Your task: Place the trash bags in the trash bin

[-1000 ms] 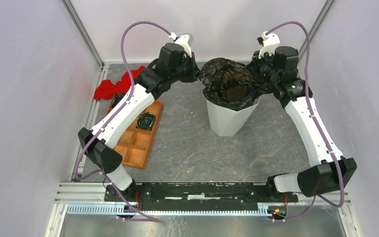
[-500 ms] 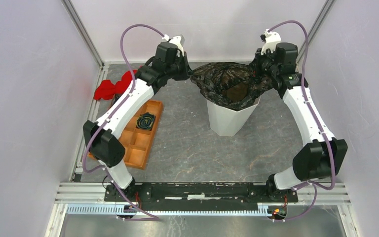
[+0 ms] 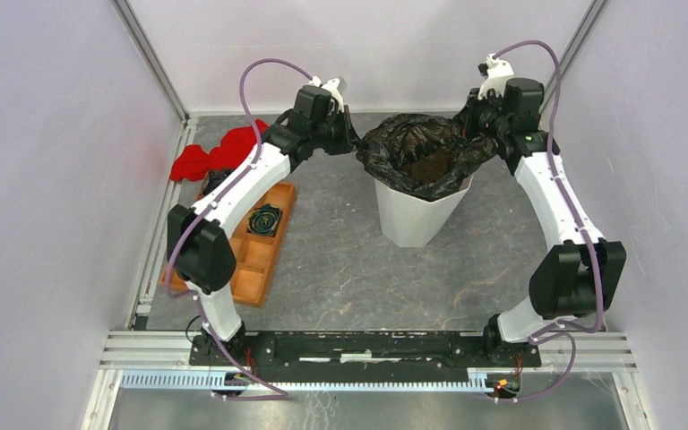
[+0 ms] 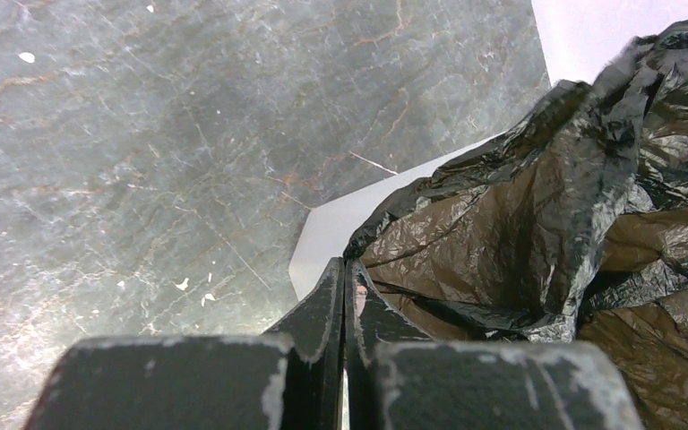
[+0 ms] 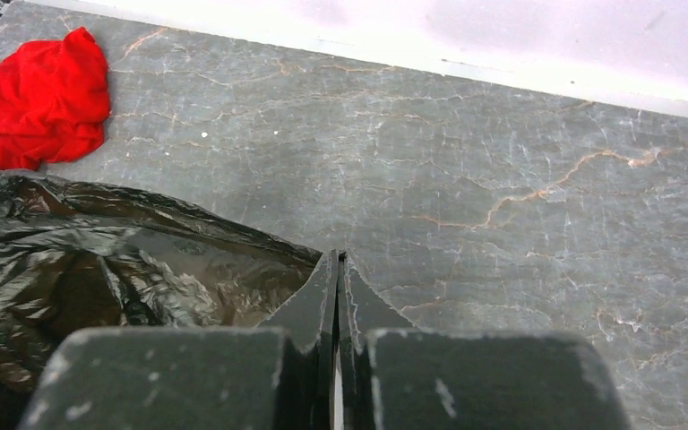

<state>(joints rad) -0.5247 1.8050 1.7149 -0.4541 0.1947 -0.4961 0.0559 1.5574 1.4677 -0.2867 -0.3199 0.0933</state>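
At the far left of the grey, veined surface (image 3: 340, 260), a red cloth (image 3: 199, 159) lies crumpled near the back corner. Just in front of it sits an orange tray (image 3: 253, 251) with compartments, and a dark round item (image 3: 266, 219) rests in one of its rear cells. The left arm (image 3: 233, 193) arches over the tray's back end and reaches toward the middle.

The left pincer (image 3: 352, 143) is closed, its two jaws pressed together on the left edge of the trash bag (image 3: 423, 148). In the left wrist view the black film comes out right at the jaw tips, with the bin's white rim showing just below.

The trash bag is spread across the mouth of the trash bin (image 3: 417, 219), drawn wide between the two pincers. Its wrinkled rim lies over the bin's top edge, and its middle sinks inside as a brownish hollow. The trash bin stands upright at the back middle of the surface, well apart from the tray.

The right pincer (image 3: 471, 136) is closed too, clamped on the bag's right edge. The right wrist view shows the glossy film running up to where its jaws meet. The right arm (image 3: 555, 202) bends back along the right side.
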